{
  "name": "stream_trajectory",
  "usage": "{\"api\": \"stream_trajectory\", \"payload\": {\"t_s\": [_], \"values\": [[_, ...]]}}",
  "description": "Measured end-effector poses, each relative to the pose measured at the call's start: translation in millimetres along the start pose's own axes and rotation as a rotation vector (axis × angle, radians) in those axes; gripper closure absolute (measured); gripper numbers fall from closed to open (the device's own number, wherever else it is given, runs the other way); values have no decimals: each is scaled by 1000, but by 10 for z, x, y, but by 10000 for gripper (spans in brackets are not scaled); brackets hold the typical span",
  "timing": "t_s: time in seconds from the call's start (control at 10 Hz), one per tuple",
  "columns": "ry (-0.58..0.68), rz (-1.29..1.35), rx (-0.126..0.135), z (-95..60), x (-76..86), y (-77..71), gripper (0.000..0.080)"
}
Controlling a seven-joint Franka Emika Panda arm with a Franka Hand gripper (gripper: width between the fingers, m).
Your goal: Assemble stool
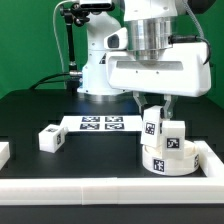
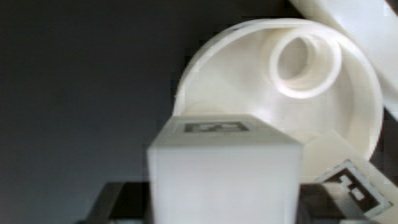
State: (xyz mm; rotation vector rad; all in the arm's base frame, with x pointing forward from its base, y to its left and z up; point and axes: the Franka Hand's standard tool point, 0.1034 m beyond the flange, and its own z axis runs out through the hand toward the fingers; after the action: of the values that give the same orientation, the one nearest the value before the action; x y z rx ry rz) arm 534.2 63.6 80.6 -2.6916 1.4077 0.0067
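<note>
The stool's round white seat (image 1: 172,160) lies at the exterior view's right, by the corner of the border rails. One tagged leg (image 1: 174,134) stands upright on it. My gripper (image 1: 153,106) is shut on a second white leg (image 1: 153,124) and holds it upright just over the seat's left part. In the wrist view this leg (image 2: 221,165) fills the space between my gripper's (image 2: 222,208) dark fingers (image 2: 128,200). The seat's underside (image 2: 240,90) with a round socket hole (image 2: 306,62) lies beyond it. Whether the held leg touches the seat is hidden.
A third loose leg (image 1: 50,138) lies on the black table at the exterior view's left. The marker board (image 1: 100,123) lies in the middle. White border rails (image 1: 100,190) run along the front and right. The robot base (image 1: 95,70) stands behind.
</note>
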Motion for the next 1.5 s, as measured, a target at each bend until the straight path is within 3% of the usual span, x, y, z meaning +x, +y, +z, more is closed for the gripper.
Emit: {"api": "stream_trajectory", "payload": {"t_s": [0.5,0.9,1.2,1.3,1.4,1.5], "values": [[-16,304,13,12,-66,-38,459],[-51,656,51,18,-116,-88,459],[-53,651,48,19,-125,-91,459],[-62,598,9,-2,-181,-128,255],[-62,553,-3,-57,-214,-215,255],[-64,511,0,-111,-253,-261,182]]}}
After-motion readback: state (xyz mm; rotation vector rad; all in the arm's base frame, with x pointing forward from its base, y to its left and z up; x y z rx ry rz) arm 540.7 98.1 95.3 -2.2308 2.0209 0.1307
